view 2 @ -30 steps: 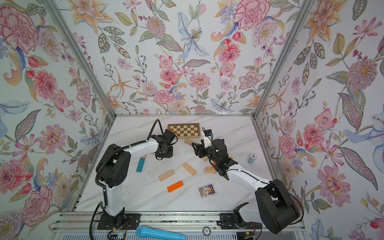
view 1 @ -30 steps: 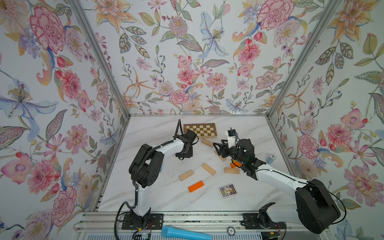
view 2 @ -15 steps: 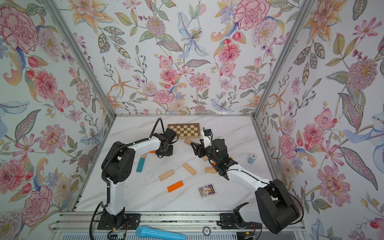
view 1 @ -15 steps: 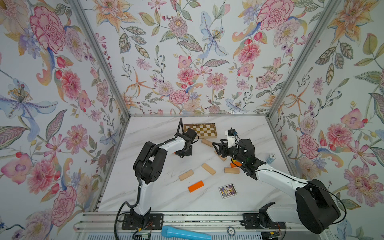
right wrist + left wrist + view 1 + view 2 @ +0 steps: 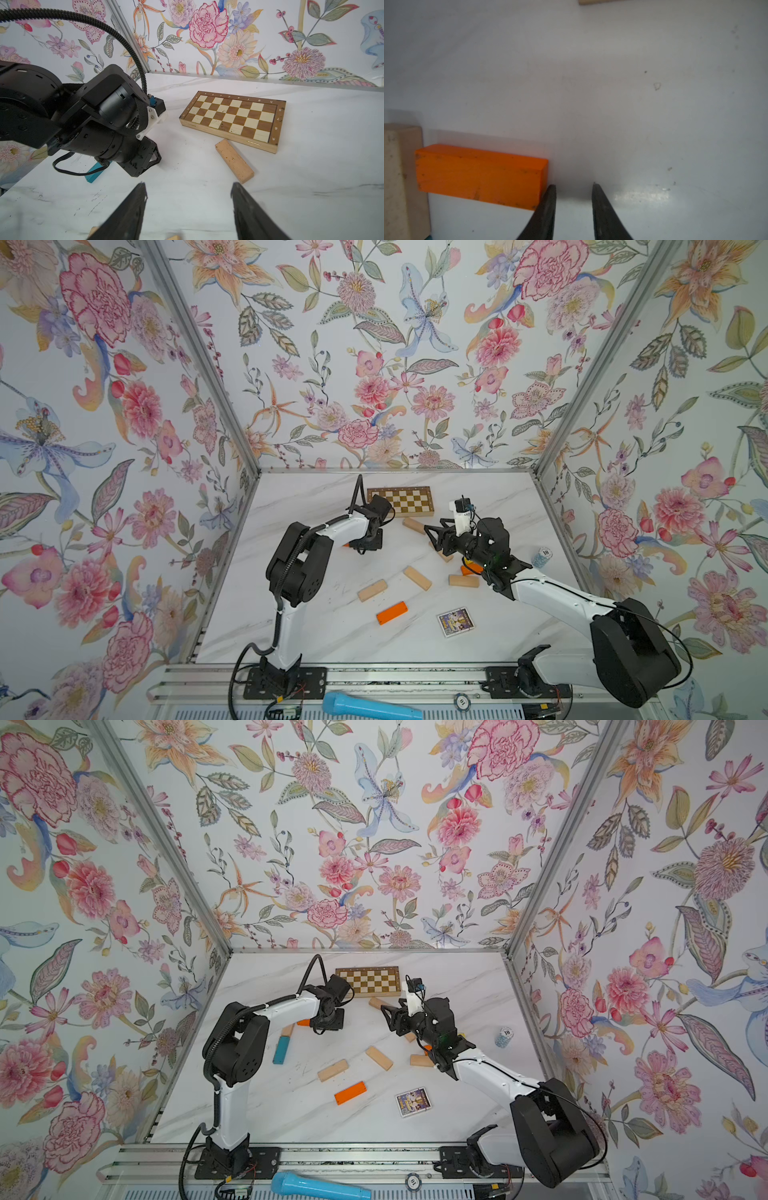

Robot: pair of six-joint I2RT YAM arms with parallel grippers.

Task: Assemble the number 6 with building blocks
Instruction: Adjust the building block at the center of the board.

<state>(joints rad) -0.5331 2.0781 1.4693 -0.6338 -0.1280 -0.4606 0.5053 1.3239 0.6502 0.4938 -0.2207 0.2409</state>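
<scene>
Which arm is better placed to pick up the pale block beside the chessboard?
Probably right. The right end effector, open, faces the pale block; the left end effector sits beside an orange block, farther away.

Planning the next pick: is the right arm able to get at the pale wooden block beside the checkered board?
Likely yes: the open right gripper hovers close to that pale wooden block, with only bare marble tabletop between them.
</scene>
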